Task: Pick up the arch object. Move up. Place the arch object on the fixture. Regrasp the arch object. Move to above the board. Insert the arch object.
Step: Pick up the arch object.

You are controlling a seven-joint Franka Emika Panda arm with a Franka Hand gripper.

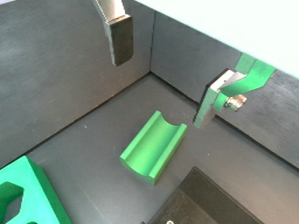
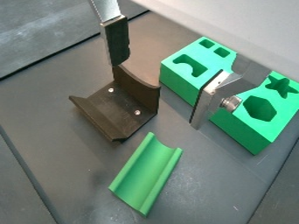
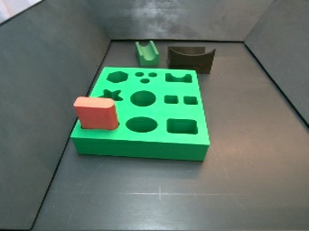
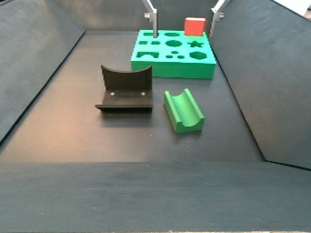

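The claw [image 2: 158,74] hangs empty above the dark floor, its silver fingers [image 2: 117,39] spread wide apart. Below lies the arch object [image 2: 145,173], a smooth green trough, hollow side up, just beside the dark curved fixture [image 2: 117,107]. Descending squarely so the pads straddle its long flat sides should grip best. Behind sits the glossy board [image 4: 176,52].

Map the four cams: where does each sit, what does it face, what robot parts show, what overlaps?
Wrist view: above the floor, looking down on the arch object; gripper open above it.
Wrist view: same perch, adds the fixture and board.
Side view: at the board's end, facing the fixture; no arm.
Side view: opposite end, only the fingertips show.
All share the arch object.
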